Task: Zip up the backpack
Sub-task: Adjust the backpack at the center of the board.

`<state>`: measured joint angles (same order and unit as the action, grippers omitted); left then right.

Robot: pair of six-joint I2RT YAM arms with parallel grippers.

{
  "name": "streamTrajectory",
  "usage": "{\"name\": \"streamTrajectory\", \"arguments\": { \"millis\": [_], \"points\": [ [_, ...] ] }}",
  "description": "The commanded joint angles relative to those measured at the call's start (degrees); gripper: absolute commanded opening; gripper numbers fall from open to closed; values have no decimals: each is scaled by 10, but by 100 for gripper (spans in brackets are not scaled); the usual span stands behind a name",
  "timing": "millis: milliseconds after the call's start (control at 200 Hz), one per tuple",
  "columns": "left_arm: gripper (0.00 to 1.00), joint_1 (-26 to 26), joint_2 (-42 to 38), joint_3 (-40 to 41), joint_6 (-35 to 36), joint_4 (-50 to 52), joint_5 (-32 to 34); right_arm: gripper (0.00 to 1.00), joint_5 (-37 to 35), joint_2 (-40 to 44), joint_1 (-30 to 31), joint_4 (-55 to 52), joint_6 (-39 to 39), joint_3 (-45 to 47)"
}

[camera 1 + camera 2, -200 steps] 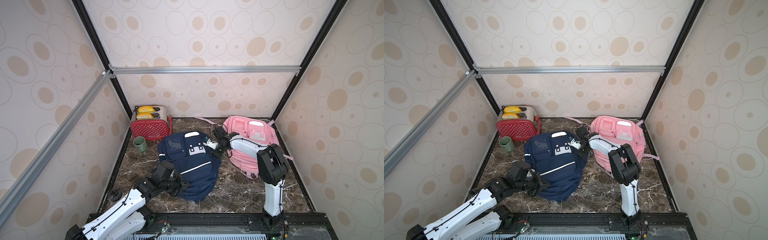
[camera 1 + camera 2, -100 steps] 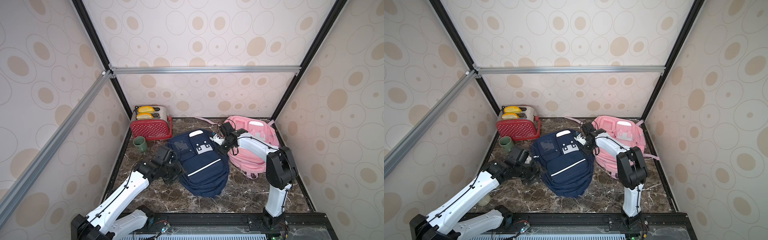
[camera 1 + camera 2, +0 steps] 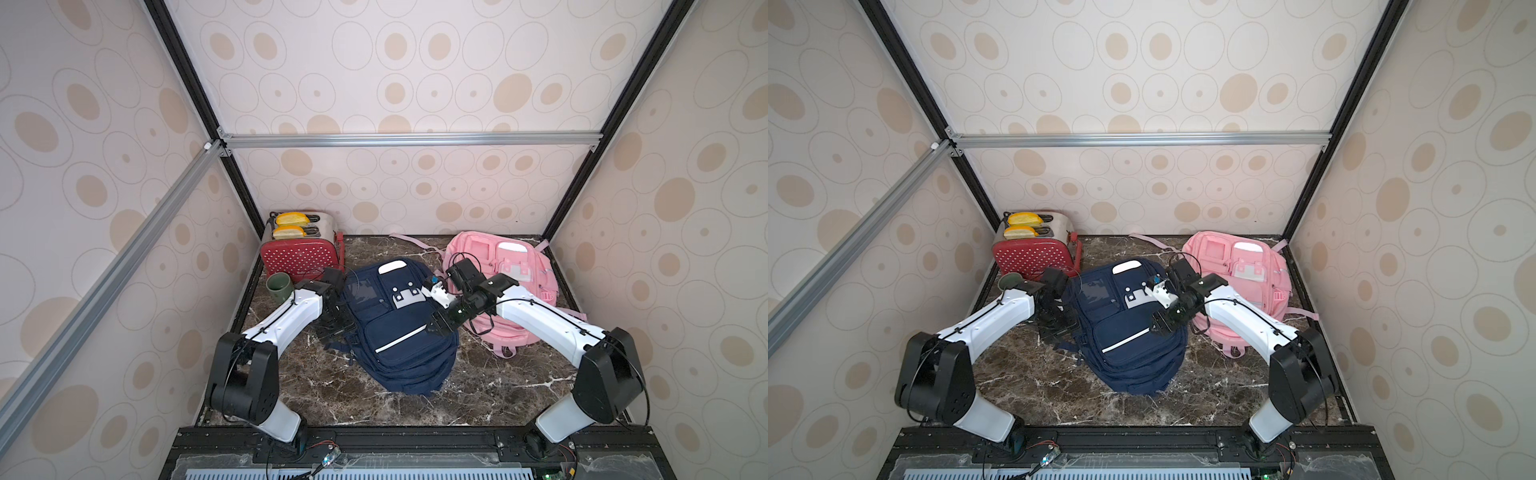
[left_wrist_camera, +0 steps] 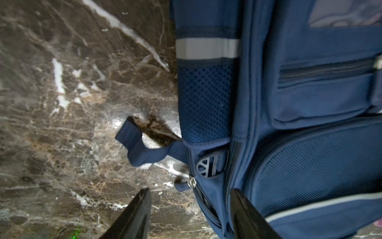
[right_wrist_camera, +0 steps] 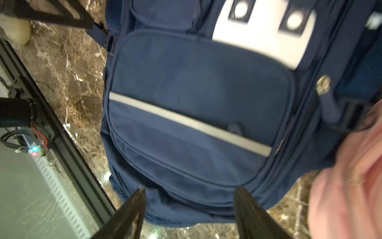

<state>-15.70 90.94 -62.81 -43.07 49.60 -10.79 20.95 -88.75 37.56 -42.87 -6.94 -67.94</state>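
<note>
Red with white dots, the toaster (image 3: 299, 262) stands in the back left corner of the marble table (image 3: 498, 382), with two yellow bread slices (image 3: 291, 218) upright in its slots. Just in front of it is a green cup (image 3: 279, 286); its inside is too dark to tell what it holds.

Next comes the left gripper (image 4: 190, 190), low at the left edge of the navy backpack (image 3: 399, 332). Its jaws stand apart and clasp nothing: one finger is over bare marble, the other over the bag's side. Between them the left wrist view shows a zip pull (image 4: 191, 183) on the side seam, with a loose strap (image 4: 136, 142) and a flat mesh pocket (image 4: 204, 99) beyond; nothing shows in the pocket.

The navy backpack lies front up in the middle of the table, its top toward the back wall.

At its right edge the right gripper (image 5: 189, 189) hangs above the front pocket, jaws spread, gripping nothing. The picture is blurred there.

Farthest right, a pink backpack (image 3: 511, 257) lies front up in the back right corner, touching the navy one's side.
</note>
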Motion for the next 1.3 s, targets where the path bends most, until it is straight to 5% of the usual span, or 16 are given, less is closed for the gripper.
{"name": "streamTrajectory", "arguments": {
  "millis": [0, 165, 320, 486, 546, 606, 996, 1292],
  "points": [
    [61, 15, 13, -7, 33, -47, 6, 71, 26, 28, -2, 14, -53, 47],
    [57, 22, 56, -9, 39, -91, -4, 71, 52, 19, -2, 13, -55, 55],
    [39, 25, 80, -2, 38, -125, -12, 70, 51, 11, -4, 8, -56, 46],
    [33, 25, 85, 19, 27, -169, -19, 70, 52, 1, -3, 20, -57, 63],
    [21, 26, 85, 28, 20, -181, -24, 70, 54, -8, -4, 25, -56, 67],
    [0, 26, 81, 36, 14, -197, -36, 70, 59, -18, -3, 29, -53, 66],
    [0, 29, -46, 11, -20, -183, -106, 69, 38, -97, -48, 54, -34, 18],
    [0, 29, -129, 25, -74, -177, -152, 69, 25, -218, -90, 47, 1, -132]
  ]
}}
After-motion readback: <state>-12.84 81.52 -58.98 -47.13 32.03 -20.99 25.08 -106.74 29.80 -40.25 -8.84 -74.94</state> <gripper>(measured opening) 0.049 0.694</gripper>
